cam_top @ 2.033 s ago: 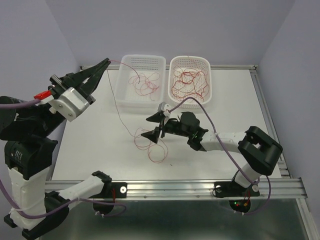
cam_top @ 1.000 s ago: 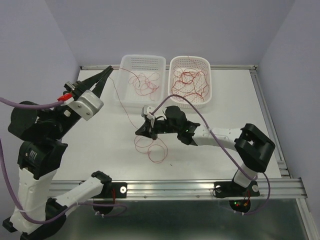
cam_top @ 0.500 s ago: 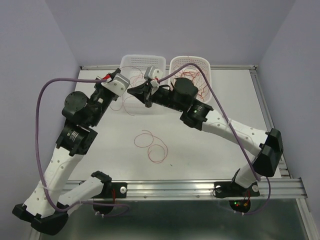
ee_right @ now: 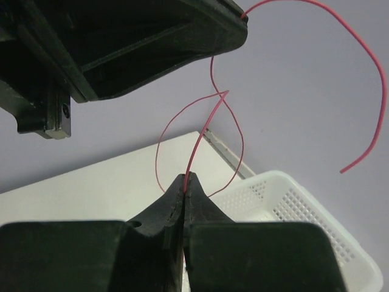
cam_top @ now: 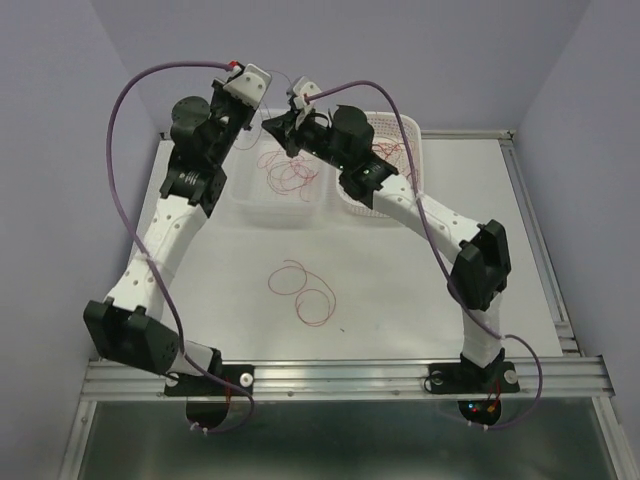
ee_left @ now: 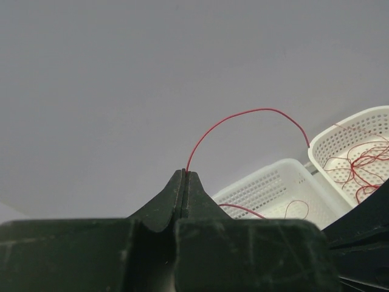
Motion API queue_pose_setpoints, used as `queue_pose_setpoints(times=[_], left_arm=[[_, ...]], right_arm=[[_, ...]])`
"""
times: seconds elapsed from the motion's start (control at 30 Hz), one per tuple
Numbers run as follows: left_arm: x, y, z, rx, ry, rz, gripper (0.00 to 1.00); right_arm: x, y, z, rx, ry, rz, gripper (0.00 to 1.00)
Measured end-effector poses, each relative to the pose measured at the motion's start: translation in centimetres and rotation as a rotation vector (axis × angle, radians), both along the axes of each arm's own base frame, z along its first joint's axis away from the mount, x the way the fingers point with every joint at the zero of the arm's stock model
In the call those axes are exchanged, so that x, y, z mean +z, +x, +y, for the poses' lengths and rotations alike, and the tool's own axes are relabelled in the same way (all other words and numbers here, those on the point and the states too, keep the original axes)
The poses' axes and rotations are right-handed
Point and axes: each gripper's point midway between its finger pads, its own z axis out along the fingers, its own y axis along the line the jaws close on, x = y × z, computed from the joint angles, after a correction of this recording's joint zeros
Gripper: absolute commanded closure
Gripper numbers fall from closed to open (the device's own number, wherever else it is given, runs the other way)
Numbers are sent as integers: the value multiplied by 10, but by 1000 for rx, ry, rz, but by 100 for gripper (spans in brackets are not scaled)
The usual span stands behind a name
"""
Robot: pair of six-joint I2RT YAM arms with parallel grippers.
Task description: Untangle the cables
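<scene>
Only overhead, loose cables [cam_top: 303, 293] on table [cam_top: 420, 290]

The white table [cam_top: 400, 290] carries two white perforated plastic baskets side by side at its far edge, the left basket [cam_top: 268, 212] and the right basket [cam_top: 398, 122]. Nearer the front, a thin red cable [cam_top: 305, 290] lies loose on the bare surface in several overlapping loops

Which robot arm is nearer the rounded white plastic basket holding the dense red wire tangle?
Right. The right arm reaches across that basket; the left arm stands left of the other, rectangular white basket, farther away.
</scene>
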Motion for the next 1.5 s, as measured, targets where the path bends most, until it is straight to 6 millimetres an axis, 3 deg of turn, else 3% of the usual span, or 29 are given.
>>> queue_pose_setpoints(times=[0.1,0.17,0.3,0.47,0.6,0.73,0.87,0.9,1.0,1.07,1.1,1.3,1.5], left_arm=[[-20,44,-6,-5,5,40,100],[-44,73,-8,-10,10,85,100],[-69,118,-15,-34,-2,125,100],[-118,158,-24,-49,0,196,100],[-174,180,-28,-35,15,290,100],[-218,189,-30,-33,32,365,100],[-244,187,-28,-28,44,423,100],[-250,185,-28,-28,48,438,100],[-267,181,-26,-24,70,472,99],[-280,178,-23,-16,90,499,90],[-287,175,-21,-8,101,516,84],[-311,167,-12,24,146,585,64],[-305,162,-5,55,153,592,51]], right_arm=[[-22,30,-4,-15,-2,41,99],[-39,53,-9,-25,-5,75,99],[-56,87,-17,-36,13,103,99],[-82,125,-25,-42,55,167,99],[-129,148,-30,-64,55,253,99],[-183,158,-25,-68,34,352,99],[-219,159,-20,-68,23,431,99],[-222,159,-19,-68,23,443,99],[-226,159,-20,-72,27,460,80],[-229,159,-21,-82,29,474,68],[-232,160,-22,-90,26,481,68],[-255,158,-33,-162,1,568,44],[-238,148,-41,-219,-7,587,41]])
